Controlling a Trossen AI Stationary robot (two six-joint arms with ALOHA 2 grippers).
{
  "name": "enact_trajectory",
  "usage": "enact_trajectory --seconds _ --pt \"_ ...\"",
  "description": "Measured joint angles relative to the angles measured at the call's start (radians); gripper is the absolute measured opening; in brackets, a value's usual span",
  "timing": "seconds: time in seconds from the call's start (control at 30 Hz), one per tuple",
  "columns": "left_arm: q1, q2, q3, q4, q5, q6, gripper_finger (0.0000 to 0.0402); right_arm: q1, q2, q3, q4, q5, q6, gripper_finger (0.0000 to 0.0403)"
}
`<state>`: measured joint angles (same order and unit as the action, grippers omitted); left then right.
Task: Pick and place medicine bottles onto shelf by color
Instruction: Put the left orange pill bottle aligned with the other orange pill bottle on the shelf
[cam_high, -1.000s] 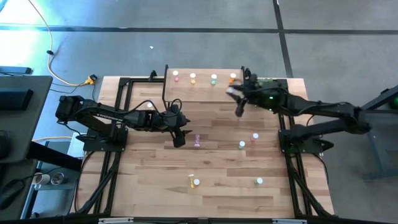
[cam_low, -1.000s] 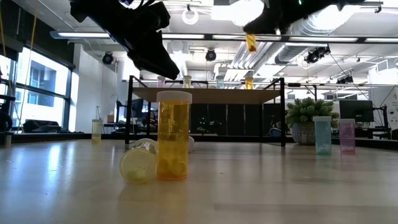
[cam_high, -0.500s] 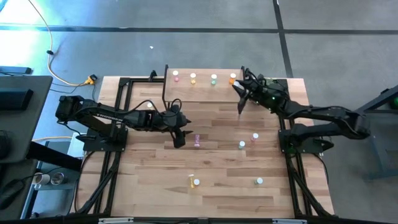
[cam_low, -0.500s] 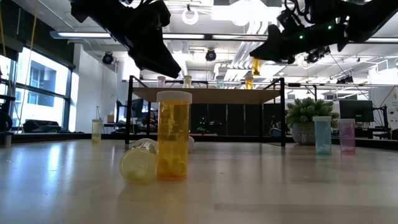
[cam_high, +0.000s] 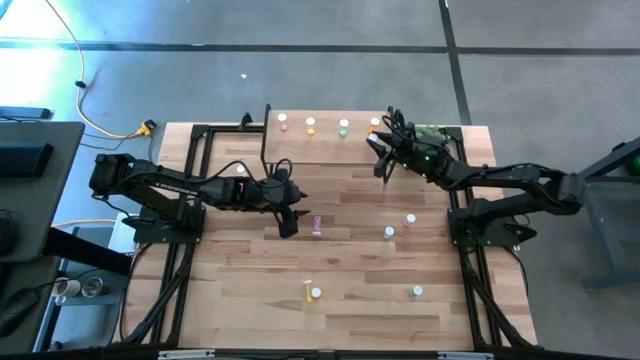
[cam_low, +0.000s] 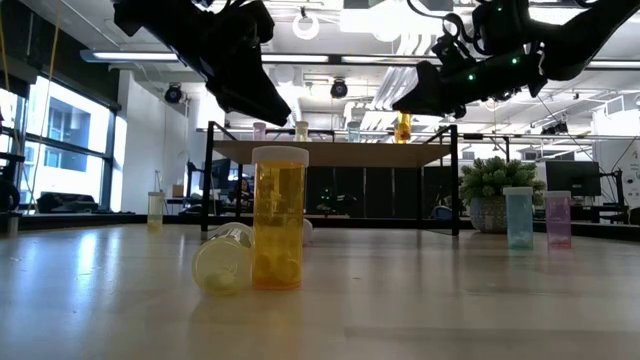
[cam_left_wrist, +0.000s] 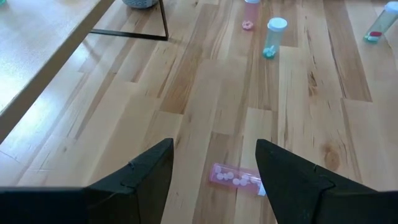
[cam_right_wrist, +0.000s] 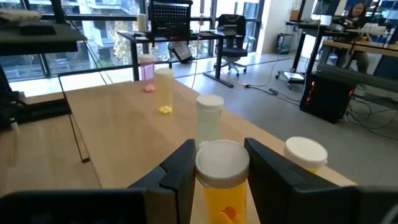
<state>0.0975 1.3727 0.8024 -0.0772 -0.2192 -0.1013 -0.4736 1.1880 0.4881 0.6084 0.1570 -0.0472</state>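
**Right gripper holds an orange bottle at the shelf; left gripper half open above a pink bottle**

1. Right gripper (cam_right_wrist: 214, 180): the jaws are clenched on an orange bottle (cam_right_wrist: 222, 180) with a white cap, one dark finger on each side of its body. The bottle stands upright between the jaws.

2. The shelf (cam_high: 325, 143) lies directly beneath and ahead of these jaws. Four capped bottles stand on it: a second orange bottle (cam_right_wrist: 305, 155) just beside the jaws, then a green bottle (cam_right_wrist: 209, 121), a yellow bottle (cam_right_wrist: 164, 90) and a pink bottle (cam_right_wrist: 147, 73), each farther out in a row.

3. In the low view, the held bottle hangs at the tip of the right gripper, just above the shelf board at its post.

4. Left gripper (cam_left_wrist: 214, 171): the jaws are about half open, holding nothing. It hovers above the tabletop (cam_high: 340, 260).

5. A fallen pink bottle (cam_left_wrist: 236, 178) lies on its side on the tabletop in the gap between the left jaws, below them and not touched.

6. Beyond the left jaws, well apart, stand further bottles: a green one (cam_left_wrist: 274, 36) and a pink one (cam_left_wrist: 250, 12).
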Motion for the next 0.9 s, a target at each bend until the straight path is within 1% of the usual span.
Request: enact_trajectory --seconds 0.27,0.67,0.9 --pt "0.000 0.000 0.000 0.000 0.000 -0.011 0.0216 -0.011 0.002 0.000 -0.045 0.001 0.024 0.0114" --pt "0.000 0.000 0.000 0.000 0.001 -0.026 0.0216 -0.011 0.002 0.000 -0.051 0.002 0.021 0.0114" --pt "0.000 0.000 0.000 -0.001 0.001 -0.026 0.0216 -0.011 0.002 0.000 -0.067 0.028 0.013 0.0114"
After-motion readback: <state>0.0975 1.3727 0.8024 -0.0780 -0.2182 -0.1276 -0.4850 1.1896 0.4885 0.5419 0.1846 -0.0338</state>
